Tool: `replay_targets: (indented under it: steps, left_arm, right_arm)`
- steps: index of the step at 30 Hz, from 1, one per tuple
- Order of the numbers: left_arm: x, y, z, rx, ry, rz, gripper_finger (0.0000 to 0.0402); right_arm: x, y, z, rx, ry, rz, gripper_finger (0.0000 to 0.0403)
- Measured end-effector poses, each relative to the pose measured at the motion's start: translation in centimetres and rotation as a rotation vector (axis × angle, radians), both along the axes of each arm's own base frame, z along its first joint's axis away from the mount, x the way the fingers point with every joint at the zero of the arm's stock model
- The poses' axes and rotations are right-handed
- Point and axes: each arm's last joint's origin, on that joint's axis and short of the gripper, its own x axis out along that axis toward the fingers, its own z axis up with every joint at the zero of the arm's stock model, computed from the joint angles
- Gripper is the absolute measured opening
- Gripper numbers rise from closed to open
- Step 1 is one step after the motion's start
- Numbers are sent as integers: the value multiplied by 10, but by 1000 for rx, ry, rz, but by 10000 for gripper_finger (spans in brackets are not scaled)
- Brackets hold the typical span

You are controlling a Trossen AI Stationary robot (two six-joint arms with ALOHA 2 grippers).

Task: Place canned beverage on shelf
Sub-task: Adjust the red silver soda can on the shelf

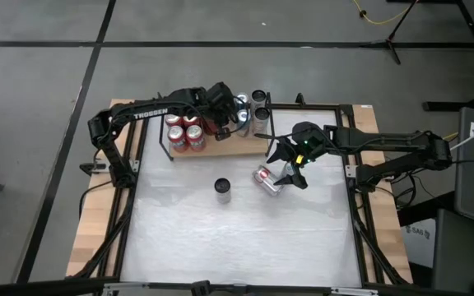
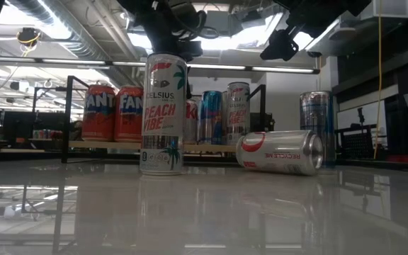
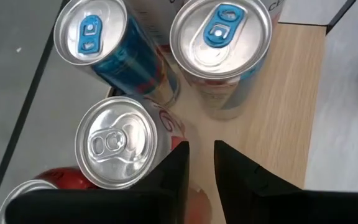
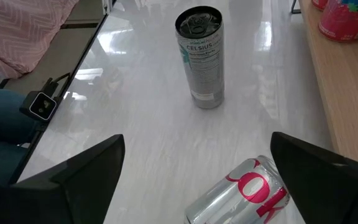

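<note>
Silver toppled can [image 4: 244,193] lies between your right gripper [image 4: 197,177]'s spread jaws; descend squarely and pinch mid-body. Left gripper [image 3: 201,163], jaws nearly together, waits over the shelf [image 3: 278,106].

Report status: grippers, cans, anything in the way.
Left gripper nearly shut, empty, over shelf. Right gripper open above tipped can. Upright can stands beyond it on table.

Setting: robotics lab or workshop. Evidence: bare grey concrete floor [image 1: 48,123] crossed by dark seams; exposed ceiling ducts [image 2: 55,28] and strip lights; tripod leg [image 1: 393,37] and yellow cable [image 1: 377,15]; black-framed worktable [image 1: 245,238] bearing two mounted arms.
</note>
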Motion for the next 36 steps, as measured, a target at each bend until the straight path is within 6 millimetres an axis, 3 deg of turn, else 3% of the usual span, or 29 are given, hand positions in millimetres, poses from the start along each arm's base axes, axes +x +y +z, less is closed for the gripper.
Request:
replay_targets:
  steps: [36]
  left_arm:
    - [-8,21,2,25,-32,65,64]
  right_arm:
    - [0,0,0,0,0,0,392]
